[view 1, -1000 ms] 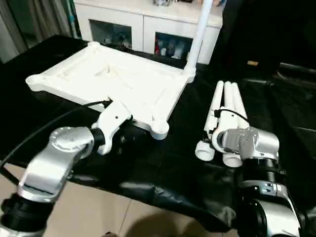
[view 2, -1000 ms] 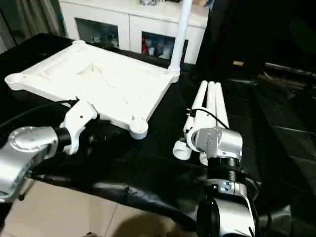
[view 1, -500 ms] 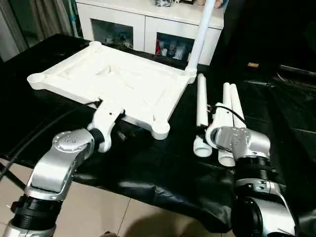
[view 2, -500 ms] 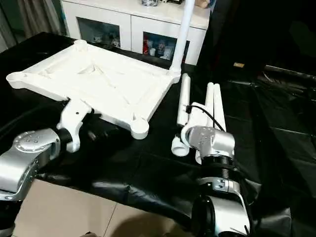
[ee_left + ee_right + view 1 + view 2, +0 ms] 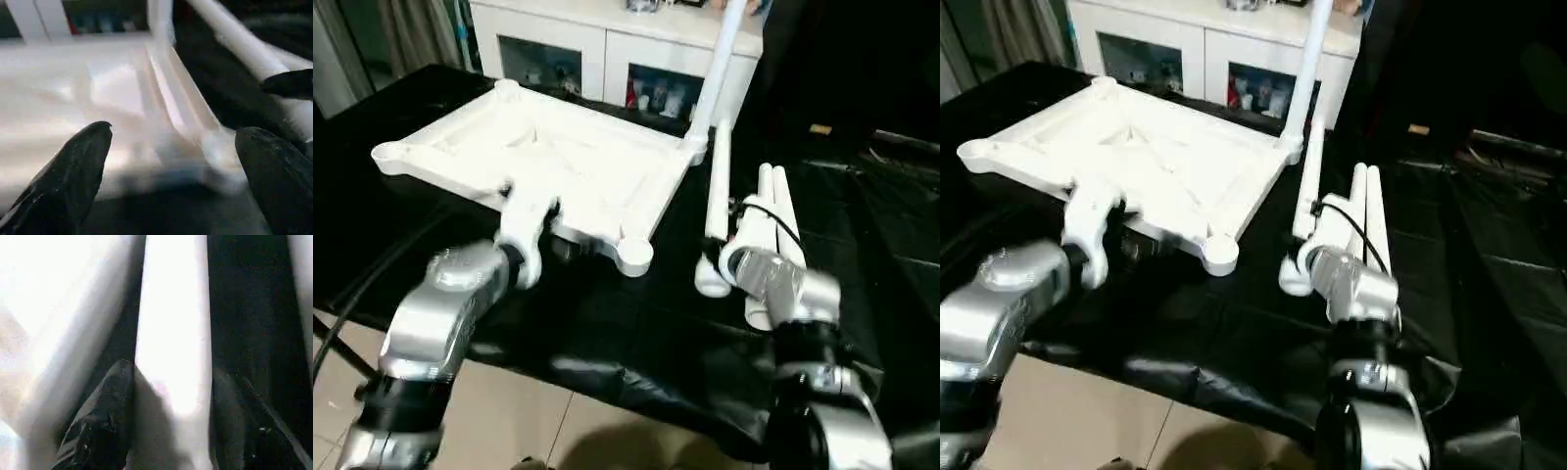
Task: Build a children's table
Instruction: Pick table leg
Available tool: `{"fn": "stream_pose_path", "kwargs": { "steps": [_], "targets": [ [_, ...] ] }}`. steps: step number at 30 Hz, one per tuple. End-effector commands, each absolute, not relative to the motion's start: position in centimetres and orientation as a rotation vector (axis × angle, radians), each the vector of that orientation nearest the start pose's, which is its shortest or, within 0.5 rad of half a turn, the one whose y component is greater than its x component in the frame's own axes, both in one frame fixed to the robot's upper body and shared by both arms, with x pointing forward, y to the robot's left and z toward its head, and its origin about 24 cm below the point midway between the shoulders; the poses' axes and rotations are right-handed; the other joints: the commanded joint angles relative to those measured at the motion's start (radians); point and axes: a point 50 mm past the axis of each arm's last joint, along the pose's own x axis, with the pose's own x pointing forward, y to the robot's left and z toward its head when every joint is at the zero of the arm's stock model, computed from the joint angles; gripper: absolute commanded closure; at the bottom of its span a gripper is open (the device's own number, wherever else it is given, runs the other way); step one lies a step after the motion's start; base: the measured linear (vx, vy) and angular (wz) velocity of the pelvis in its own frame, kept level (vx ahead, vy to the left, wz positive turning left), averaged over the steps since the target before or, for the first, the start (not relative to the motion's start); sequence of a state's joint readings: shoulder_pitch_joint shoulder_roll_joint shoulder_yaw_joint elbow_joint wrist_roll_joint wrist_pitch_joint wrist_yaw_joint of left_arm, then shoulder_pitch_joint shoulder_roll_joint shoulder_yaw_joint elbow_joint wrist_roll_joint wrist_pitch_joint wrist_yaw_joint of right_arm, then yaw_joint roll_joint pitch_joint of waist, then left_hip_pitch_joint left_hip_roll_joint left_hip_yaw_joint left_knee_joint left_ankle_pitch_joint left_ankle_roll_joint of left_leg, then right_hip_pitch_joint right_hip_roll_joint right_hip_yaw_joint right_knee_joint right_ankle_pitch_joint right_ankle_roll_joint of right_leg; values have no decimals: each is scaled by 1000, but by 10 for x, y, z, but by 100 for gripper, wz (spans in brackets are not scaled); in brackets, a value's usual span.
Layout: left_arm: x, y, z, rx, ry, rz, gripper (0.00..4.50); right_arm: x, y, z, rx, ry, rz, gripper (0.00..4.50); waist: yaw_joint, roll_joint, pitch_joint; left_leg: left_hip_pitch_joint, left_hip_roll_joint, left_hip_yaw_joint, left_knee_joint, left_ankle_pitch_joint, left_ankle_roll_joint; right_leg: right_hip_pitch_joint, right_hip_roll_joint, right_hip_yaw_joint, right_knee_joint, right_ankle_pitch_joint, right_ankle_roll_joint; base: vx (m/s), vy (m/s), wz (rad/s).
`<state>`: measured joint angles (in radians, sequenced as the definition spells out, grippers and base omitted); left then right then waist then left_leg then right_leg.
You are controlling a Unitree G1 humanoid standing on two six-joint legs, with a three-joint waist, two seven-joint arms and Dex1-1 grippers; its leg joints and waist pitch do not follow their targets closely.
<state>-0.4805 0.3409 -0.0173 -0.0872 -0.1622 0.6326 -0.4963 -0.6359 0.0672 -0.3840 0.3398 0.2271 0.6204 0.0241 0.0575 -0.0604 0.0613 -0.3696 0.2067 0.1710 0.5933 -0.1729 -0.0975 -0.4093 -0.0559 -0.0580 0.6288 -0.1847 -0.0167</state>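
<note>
Black-sheeted worktable (image 5: 607, 333) carries tabletop (image 5: 558, 162) and 3 loose legs (image 5: 773, 211).

One tube leg (image 5: 716, 201) drawn out of the bundle of three and held at its near end by the right gripper (image 5: 168, 396), left gripper (image 5: 171, 161) opened wide, moved up to the tabletop (image 5: 548, 162) near edge

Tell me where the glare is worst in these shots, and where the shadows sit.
Left wrist view: the tabletop glares white, its ribs nearly washed out. Right wrist view: the tube leg is blown out white, shaded only down by the right claw. Left eye view: even light, a soft sheen on the black sheet, dark shadow under the tabletop's near edge.
</note>
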Motion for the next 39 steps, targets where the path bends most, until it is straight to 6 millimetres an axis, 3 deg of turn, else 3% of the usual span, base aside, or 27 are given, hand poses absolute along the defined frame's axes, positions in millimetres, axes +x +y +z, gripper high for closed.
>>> {"fn": "stream_pose_path", "kwargs": {
  "steps": [1,6,9,16,19,20,28,29,30,32,34,36,39],
  "targets": [
    [326,144,162,111,70,-575,0,356,-145,130,516,108,127,262,3,18,-76,19,13,2,-63,-133,-30,55,-60,47,-65,-104,-110,0,0,0],
    [335,121,199,-223,-32,-730,0,343,-146,153,609,-53,355,262,5,16,-73,14,8,4,-61,-150,-20,58,-60,46,-69,-129,-129,0,0,0],
    [338,106,212,-350,-28,-844,0,326,-136,165,616,-133,608,262,11,8,-76,6,7,3,-60,-122,13,67,-60,43,-71,-93,-150,0,0,0],
    [336,84,229,-424,-15,-970,0,307,-114,167,595,-129,883,262,18,9,-71,8,11,1,-60,-147,16,63,-66,42,-85,-198,-149,0,0,0],
    [339,79,228,-422,6,-969,0,300,-108,168,587,-123,965,262,20,5,-69,7,11,-1,-61,-153,15,63,-66,41,-90,-243,-126,0,0,0],
    [340,77,228,-433,15,-975,0,298,-107,168,591,-119,993,262,26,9,-69,10,13,-1,-62,-157,12,59,-66,41,-92,-253,-117,0,0,0],
    [338,73,231,-507,29,-1012,0,294,-105,161,529,-83,1013,262,38,14,-72,10,14,-2,-63,-148,-3,62,-68,40,-86,-200,-135,0,0,0],
    [338,73,231,-507,31,-1007,27,295,-106,161,525,-83,1007,262,37,12,-71,8,13,-2,-63,-151,-3,62,-68,40,-89,-211,-130,0,0,0],
    [341,75,230,-508,45,-963,34,298,-105,161,470,-84,957,262,38,20,-72,7,13,-3,-62,-149,-7,62,-69,40,-87,-212,-126,0,0,0],
    [345,77,229,-511,53,-904,34,302,-104,162,435,-85,921,262,34,17,-72,8,13,-4,-63,-153,-13,62,-67,39,-90,-213,-121,0,0,0],
    [348,79,229,-521,56,-865,68,303,-102,163,427,-86,903,262,33,15,-72,8,11,-4,-63,-155,-14,63,-65,39,-91,-212,-117,0,0,0],
    [353,81,226,-514,66,-762,77,307,-95,164,362,-88,876,262,31,8,-71,5,11,-4,-63,-153,-14,64,-65,38,-91,-223,-107,0,0,0],
    [354,81,226,-547,70,-738,106,308,-90,161,307,-72,872,262,31,10,-72,6,13,-5,-62,-146,-13,63,-67,39,-89,-214,-108,0,0,0]
  ]
}}
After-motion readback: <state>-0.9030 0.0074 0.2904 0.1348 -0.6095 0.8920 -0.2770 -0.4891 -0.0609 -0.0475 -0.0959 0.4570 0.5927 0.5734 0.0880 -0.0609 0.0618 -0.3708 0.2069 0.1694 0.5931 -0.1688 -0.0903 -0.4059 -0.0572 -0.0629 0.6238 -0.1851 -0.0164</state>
